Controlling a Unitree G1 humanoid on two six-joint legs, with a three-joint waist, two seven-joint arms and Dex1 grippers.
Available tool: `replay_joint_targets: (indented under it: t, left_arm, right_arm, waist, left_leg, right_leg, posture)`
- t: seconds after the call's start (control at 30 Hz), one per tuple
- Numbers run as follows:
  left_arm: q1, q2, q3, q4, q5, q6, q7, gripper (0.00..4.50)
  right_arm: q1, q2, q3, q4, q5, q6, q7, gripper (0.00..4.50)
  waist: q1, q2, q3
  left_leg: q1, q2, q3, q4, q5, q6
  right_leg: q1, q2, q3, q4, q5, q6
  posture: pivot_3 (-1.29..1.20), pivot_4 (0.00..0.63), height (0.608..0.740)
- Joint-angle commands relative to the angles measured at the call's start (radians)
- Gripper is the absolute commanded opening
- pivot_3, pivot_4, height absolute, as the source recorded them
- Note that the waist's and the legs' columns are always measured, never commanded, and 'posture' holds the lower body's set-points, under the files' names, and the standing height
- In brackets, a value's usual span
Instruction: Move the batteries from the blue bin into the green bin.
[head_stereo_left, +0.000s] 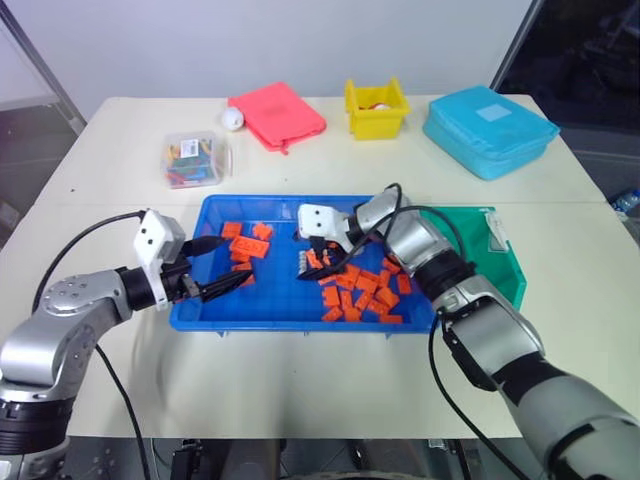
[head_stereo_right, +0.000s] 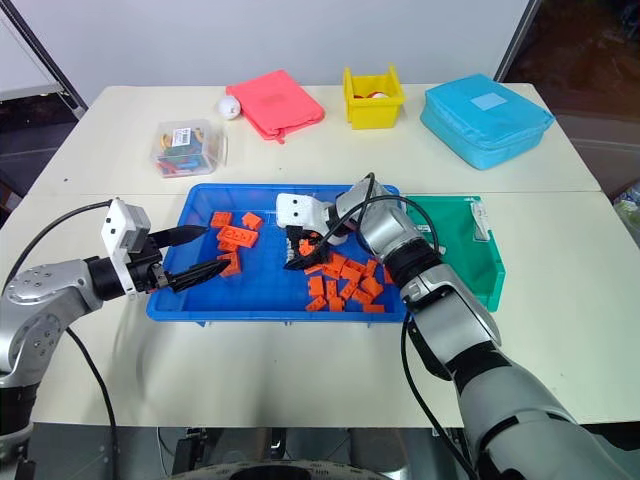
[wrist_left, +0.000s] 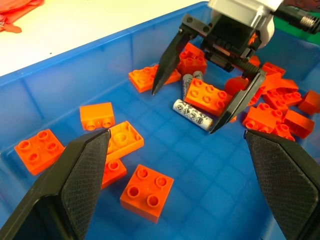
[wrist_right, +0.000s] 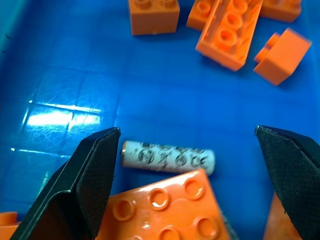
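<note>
Right gripper (wrist_left: 207, 102) was down inside the blue bin (head_stereo_left: 200, 312), near its middle, jaws spread wide and holding nothing. One battery (wrist_right: 169, 157) lay flat on the bin floor between the two fingertips, touching an orange brick (wrist_right: 170, 210) along its side; one fingertip sat just beside the battery's end, contact could not be told. In the left wrist view a second silvery battery (wrist_left: 188, 80) showed behind that brick, partly hidden.

Left gripper (head_stereo_left: 232, 285) hovered over the bin's 9 o'clock side, jaws wide too, empty, well apart from the battery. Loose orange bricks (head_stereo_left: 362, 295) were piled mostly toward 4 o'clock of the bin's middle, a few more (head_stereo_left: 247, 240) at 10 o'clock.

Green bin (head_stereo_left: 508, 275) stood touching the blue bin at its 3 o'clock edge; contents could not be told.

At the table's 12 o'clock side: yellow bin (head_stereo_left: 376, 112), red pouch (head_stereo_left: 277, 114), light-blue case (head_stereo_left: 490, 130), clear box (head_stereo_left: 194, 160).
</note>
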Motion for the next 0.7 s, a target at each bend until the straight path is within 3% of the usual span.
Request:
replay_joint_targets:
  t: [0.03,0.23,0.33,0.43,0.7]
  left_arm:
    - [-0.004,-0.004,0.013,-0.03,-0.006,-0.007,0.01,4.5]
    - [-0.004,-0.014,0.011,-0.03,-0.006,-0.01,0.022,4.5]
    - [-0.004,-0.021,0.01,-0.031,-0.005,-0.011,0.029,4.5]
    - [-0.006,-0.028,0.01,-0.033,-0.005,-0.011,0.035,4.5]
    - [-0.016,-0.035,0.008,-0.021,0.0,-0.017,0.043,4.5]
  right_arm:
    - [-0.014,0.009,0.009,-0.016,0.001,-0.013,0.017,4.44]
    - [-0.014,0.002,0.025,0.001,-0.008,-0.008,0.042,4.44]
    - [-0.02,0.007,0.025,0.019,-0.01,-0.013,0.04,3.6]
    - [-0.024,0.013,0.027,0.021,-0.01,-0.009,0.041,2.25]
    - [-0.036,0.023,0.014,-0.009,0.002,0.003,0.041,2.22]
  waist:
    - [-0.001,0.0,0.0]
    - [-0.001,0.0,0.0]
    - [-0.001,0.0,0.0]
    - [-0.001,0.0,0.0]
    - [-0.001,0.0,0.0]
  left_leg:
    - [0.0,0.0,0.0,0.0,0.0,0.0]
    - [0.0,0.0,0.0,0.0,0.0,0.0]
    - [0.0,0.0,0.0,0.0,0.0,0.0]
    - [0.0,0.0,0.0,0.0,0.0,0.0]
    - [0.0,0.0,0.0,0.0,0.0,0.0]
  right_leg:
    - [0.0,0.0,0.0,0.0,0.0,0.0]
    - [0.0,0.0,0.0,0.0,0.0,0.0]
    - [0.0,0.0,0.0,0.0,0.0,0.0]
    - [0.0,0.0,0.0,0.0,0.0,0.0]
    - [0.0,0.0,0.0,0.0,0.0,0.0]
  posture:
    - [0.0,0.15,0.74]
    - [0.0,0.15,0.74]
    - [0.0,0.15,0.74]
    - [0.0,0.15,0.74]
    - [0.0,0.15,0.74]
